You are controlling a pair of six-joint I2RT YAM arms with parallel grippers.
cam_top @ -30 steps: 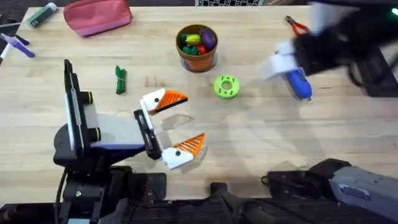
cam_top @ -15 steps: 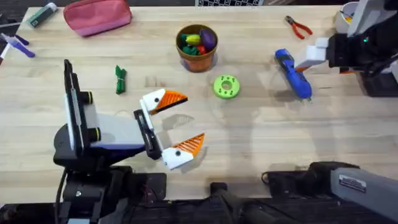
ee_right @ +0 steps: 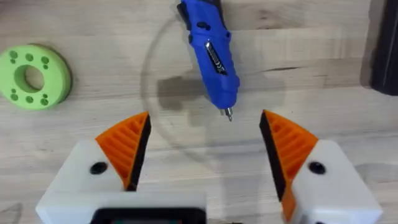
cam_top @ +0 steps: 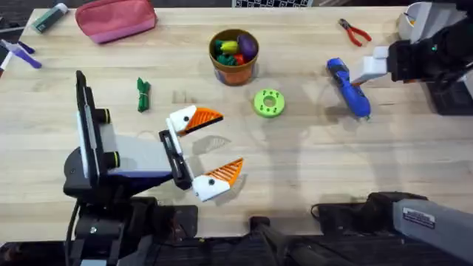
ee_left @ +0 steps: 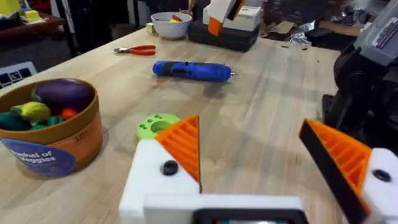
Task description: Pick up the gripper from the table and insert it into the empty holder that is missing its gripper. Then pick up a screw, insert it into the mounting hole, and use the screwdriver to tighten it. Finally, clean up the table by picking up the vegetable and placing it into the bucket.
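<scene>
while right claw [ee_right: 205,146] gapes, screwdriver [ee_right: 211,53] beside green disc [ee_right: 31,78]

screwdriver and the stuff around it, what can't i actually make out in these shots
- Screwdriver: its rear end is cut off by the right wrist view's edge.
- Screw: none can be picked out; too small overhead.
- Bucket: cut off by the left wrist view's edge, label text partly lost.
- White bowl: contents too small to identify.

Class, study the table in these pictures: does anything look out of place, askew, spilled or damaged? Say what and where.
Nothing looks spilled or damaged. The blue pen-shaped electric screwdriver lies flat on the wooden table, the round brown-orange bucket stands upright with its toys inside, and the small dark-green toy vegetable lies alone nearer the left arm.
</scene>
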